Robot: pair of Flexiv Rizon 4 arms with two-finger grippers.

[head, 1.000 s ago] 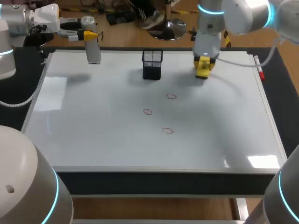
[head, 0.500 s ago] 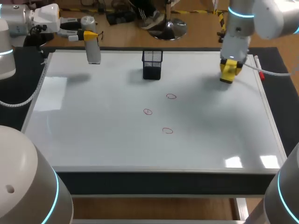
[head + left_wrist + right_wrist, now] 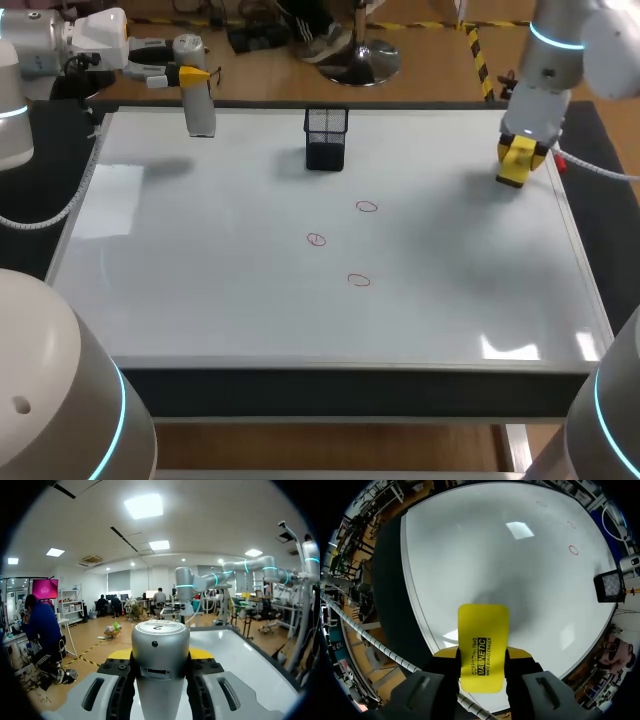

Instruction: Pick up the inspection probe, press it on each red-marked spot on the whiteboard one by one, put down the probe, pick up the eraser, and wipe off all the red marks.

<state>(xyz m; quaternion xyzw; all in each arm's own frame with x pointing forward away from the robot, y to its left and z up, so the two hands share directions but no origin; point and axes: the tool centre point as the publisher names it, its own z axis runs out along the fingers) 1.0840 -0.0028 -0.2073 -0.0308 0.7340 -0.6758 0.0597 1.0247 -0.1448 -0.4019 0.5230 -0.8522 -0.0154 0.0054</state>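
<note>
Vs. 1.0 s ago: the right gripper has travelled from just right of the black mesh pen holder across to the right edge of the whiteboard. It now sits near the red marker that lies on the frame there. Its fingers are clamped on the yellow eraser, held over the board. The left gripper is unchanged at the back left corner, fingers closed on the inspection probe, which hangs upright. The probe's lower end is held clear of the board. The three red marks are unchanged: mid-board, in front of the holder, well apart from both tools. The right wrist view adds the eraser's printed face, a finger pressing each of its long sides, and its shadow on the board ahead; the marks and holder lie far ahead of the gripper. The left wrist view adds the probe's round grey top cap seated between the two yellow tips, with a strip of board beyond it.
</note>
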